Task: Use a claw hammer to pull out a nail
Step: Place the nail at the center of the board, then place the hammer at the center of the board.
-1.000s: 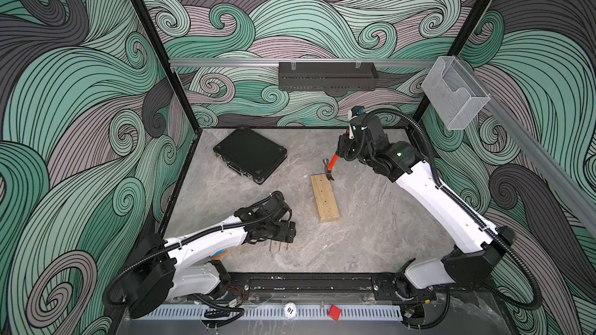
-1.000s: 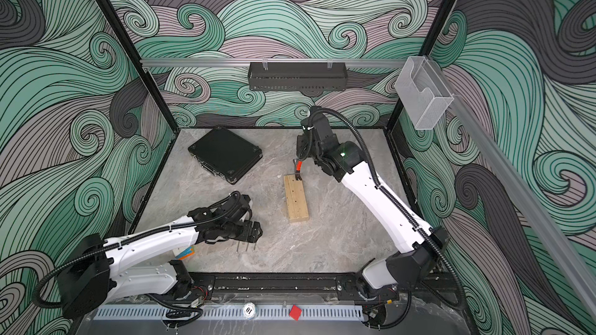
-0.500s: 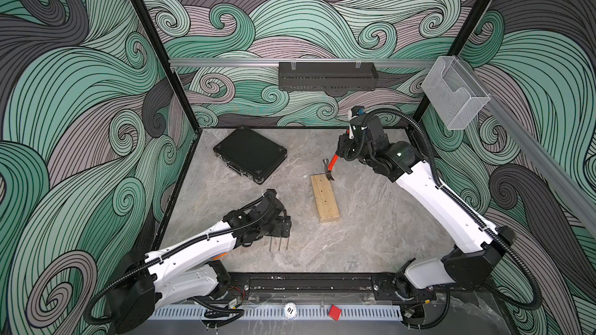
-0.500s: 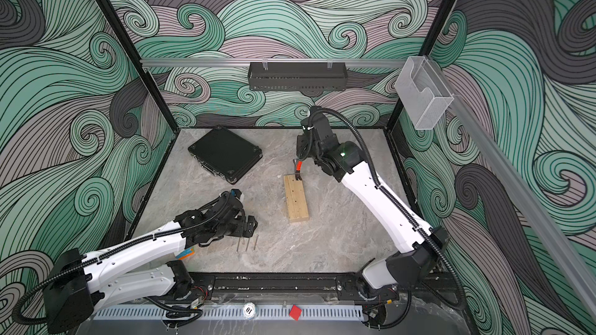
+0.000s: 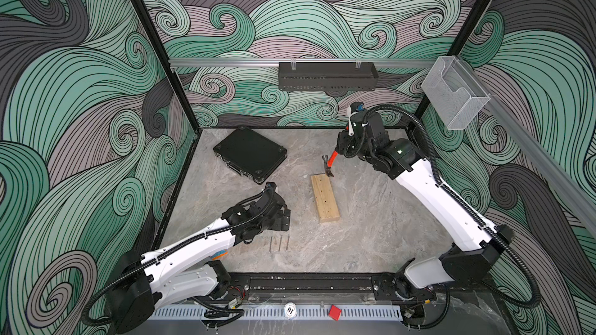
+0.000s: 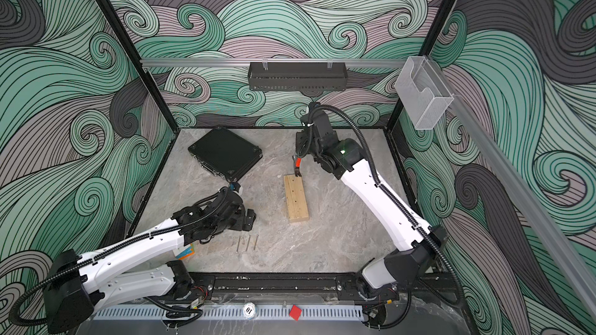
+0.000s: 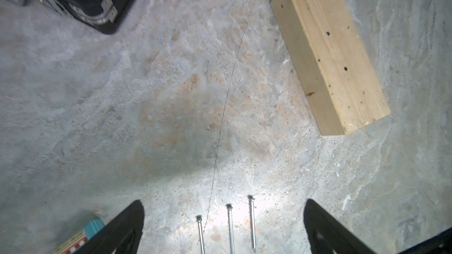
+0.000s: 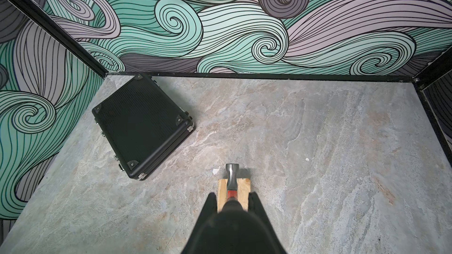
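my left pincer (image 7: 223,205) is pulling clear of the three nails (image 7: 230,226) lying in a row at lower centre, its jaws standing wide apart and empty. i am judging those nails as already drawn. my right pincer (image 8: 232,195) is staying clamped on the claw hammer (image 5: 329,164), claw down at the upper end of the wood block (image 5: 325,198), where i am seeing no nail. the marbled grey table (image 5: 371,220) is carrying a black case (image 5: 250,154) at upper left, and green wave-patterned walls are closing it in.
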`<state>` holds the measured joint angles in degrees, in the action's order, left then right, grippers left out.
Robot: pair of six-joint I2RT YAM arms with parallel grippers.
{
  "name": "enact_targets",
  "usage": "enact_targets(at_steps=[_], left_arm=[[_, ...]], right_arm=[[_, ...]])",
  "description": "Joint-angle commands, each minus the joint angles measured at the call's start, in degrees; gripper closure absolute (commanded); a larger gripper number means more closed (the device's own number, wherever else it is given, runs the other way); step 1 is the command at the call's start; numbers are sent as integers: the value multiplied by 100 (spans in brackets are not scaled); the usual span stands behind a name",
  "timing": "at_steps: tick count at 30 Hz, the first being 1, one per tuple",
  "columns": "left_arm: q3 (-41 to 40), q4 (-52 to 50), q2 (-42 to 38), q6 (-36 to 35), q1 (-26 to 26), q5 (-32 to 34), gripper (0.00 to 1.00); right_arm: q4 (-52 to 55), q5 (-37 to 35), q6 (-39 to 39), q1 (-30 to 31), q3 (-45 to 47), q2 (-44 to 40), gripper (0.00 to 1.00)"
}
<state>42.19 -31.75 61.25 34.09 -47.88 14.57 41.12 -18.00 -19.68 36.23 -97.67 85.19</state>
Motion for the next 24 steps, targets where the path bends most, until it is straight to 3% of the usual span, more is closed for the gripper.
enact_targets(at_steps=[1, 10, 14, 24], left_arm=[[343, -89, -17, -492, 177, 372, 1], [1028, -5, 50, -1332, 1076, 164, 1], [1271, 342, -52, -1865, 1575, -490, 1], [2097, 212, 140, -2743, 1791, -1441, 1]], right_arm=[[-462, -129, 114, -53, -363, -18, 98], [-474, -57, 250, -116, -599, 121, 98], [-472, -52, 263, -201, -618, 132, 98], [-447, 72, 287, -161, -639, 104, 98]])
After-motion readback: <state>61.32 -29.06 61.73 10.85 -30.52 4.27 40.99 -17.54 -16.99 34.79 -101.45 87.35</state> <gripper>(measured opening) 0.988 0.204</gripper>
